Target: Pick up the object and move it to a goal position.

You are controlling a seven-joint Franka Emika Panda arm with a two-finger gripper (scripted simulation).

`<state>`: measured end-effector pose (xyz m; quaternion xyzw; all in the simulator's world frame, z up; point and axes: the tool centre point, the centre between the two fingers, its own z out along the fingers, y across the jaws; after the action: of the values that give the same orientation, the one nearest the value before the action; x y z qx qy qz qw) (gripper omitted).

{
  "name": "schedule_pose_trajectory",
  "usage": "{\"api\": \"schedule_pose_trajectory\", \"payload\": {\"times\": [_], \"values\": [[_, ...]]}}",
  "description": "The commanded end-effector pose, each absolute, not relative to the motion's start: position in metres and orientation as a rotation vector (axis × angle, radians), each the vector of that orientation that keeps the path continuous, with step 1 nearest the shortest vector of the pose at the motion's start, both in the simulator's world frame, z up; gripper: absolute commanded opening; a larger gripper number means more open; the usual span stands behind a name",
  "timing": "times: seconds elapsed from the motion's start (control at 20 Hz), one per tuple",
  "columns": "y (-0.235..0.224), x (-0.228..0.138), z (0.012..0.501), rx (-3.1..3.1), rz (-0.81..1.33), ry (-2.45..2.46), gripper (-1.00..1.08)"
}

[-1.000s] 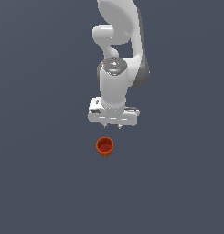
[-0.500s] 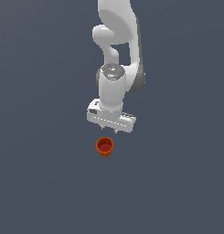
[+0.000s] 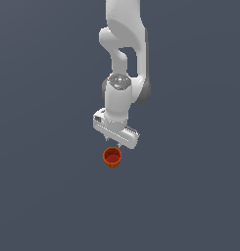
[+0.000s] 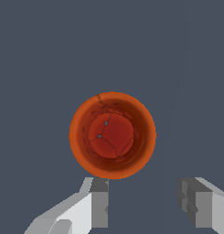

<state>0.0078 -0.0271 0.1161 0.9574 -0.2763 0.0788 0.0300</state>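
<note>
Spread gripper (image 4: pixel 143 203) poised over the cup (image 4: pixel 112 135), holding nothing.
Fingers (image 4: pixel 99 203) parted less wide than the cup and clear of its rim; cup upright on the grey floor (image 3: pixel 48 196), just beyond the fingertips. Since a second ago: lower, and rotated at the wrist; cup unmoved.

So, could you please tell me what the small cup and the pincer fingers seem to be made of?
Cup: looks like matte orange-red plastic or glazed clay; flat colour, faint crack-like lines inside. Pincer fingers: pale grey, matte, possibly plastic or painted metal; the render leaves it open.
</note>
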Motion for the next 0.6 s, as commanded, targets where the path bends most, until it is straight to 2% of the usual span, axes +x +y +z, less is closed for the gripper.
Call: {"api": "schedule_pose_trajectory", "payload": {"times": [0.0,0.55], "values": [[-0.032,0.009,0.112,2.918,0.276,-0.943,0.28],[-0.045,0.01,0.1,2.807,0.379,-1.205,0.28]]}}
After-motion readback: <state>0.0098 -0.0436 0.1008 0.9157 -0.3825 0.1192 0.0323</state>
